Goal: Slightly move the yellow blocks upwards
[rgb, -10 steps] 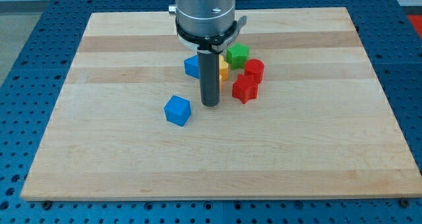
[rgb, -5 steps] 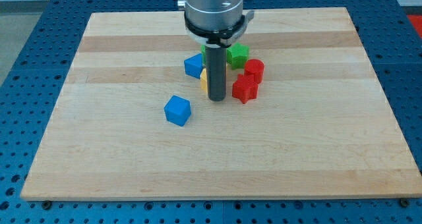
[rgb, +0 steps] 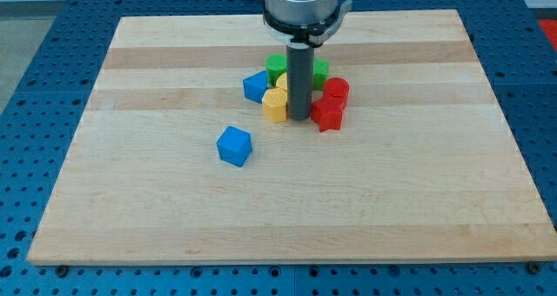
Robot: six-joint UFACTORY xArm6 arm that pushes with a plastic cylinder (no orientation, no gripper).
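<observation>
A yellow hexagonal block [rgb: 275, 106] sits near the board's middle, with a second yellow block [rgb: 283, 84] partly hidden just above it. My tip [rgb: 299, 116] rests on the board right beside the lower yellow block, on its right, between it and a red star-shaped block [rgb: 326, 116]. The rod hides part of the cluster behind it.
A blue block [rgb: 255, 86] lies left of the yellow ones. A green block [rgb: 276, 66] and another green block [rgb: 320, 70] lie above. A red cylinder [rgb: 336, 91] lies at the right. A lone blue cube [rgb: 234, 145] sits lower left. All rest on the wooden board [rgb: 130, 200].
My tip has moved right and up, from below the cluster to the gap between the yellow and red blocks. The yellow blocks, hidden before by the rod, now show.
</observation>
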